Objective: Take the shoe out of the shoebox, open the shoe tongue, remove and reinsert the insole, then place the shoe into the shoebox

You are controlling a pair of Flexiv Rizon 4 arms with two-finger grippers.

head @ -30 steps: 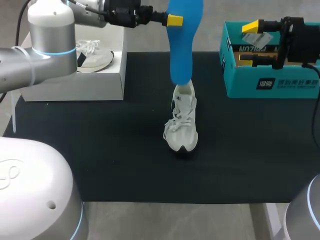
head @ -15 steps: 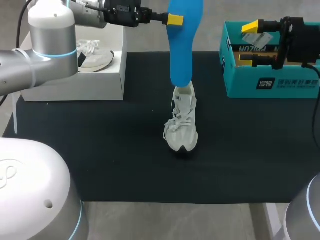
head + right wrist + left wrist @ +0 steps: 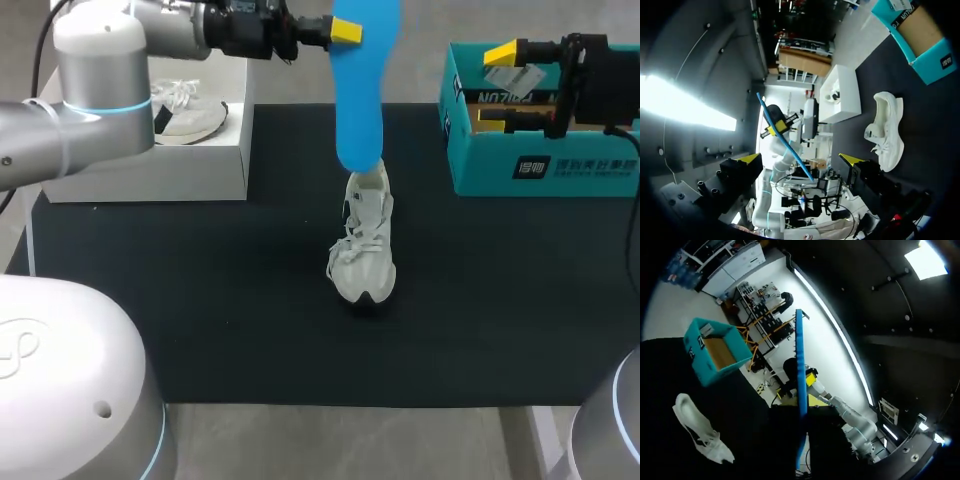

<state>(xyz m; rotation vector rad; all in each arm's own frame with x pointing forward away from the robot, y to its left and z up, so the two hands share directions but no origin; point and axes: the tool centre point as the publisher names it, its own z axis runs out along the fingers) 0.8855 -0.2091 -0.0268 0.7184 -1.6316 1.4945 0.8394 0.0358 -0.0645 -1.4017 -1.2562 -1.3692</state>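
Note:
A white sneaker (image 3: 362, 245) lies on the black mat (image 3: 200, 300), toe toward the front edge. Above its heel hangs a blue insole (image 3: 358, 90), with my left gripper (image 3: 338, 31) shut on its upper end. In the left wrist view the insole (image 3: 800, 370) runs edge-on out from the gripper, and the sneaker (image 3: 700, 437) lies below beside the teal shoebox (image 3: 715, 352). My right gripper (image 3: 497, 85) stands open over the teal shoebox (image 3: 545, 165) at the right, holding nothing. From the right wrist view, its open gripper (image 3: 801, 160) faces the insole (image 3: 785, 140) and the sneaker (image 3: 887, 127).
A white box (image 3: 150, 170) at the back left holds a second white shoe (image 3: 190, 112). The mat's front edge meets a grey table strip (image 3: 340, 440).
My left gripper has shifted slightly to the left with the insole. The right arm and the sneaker have not moved.

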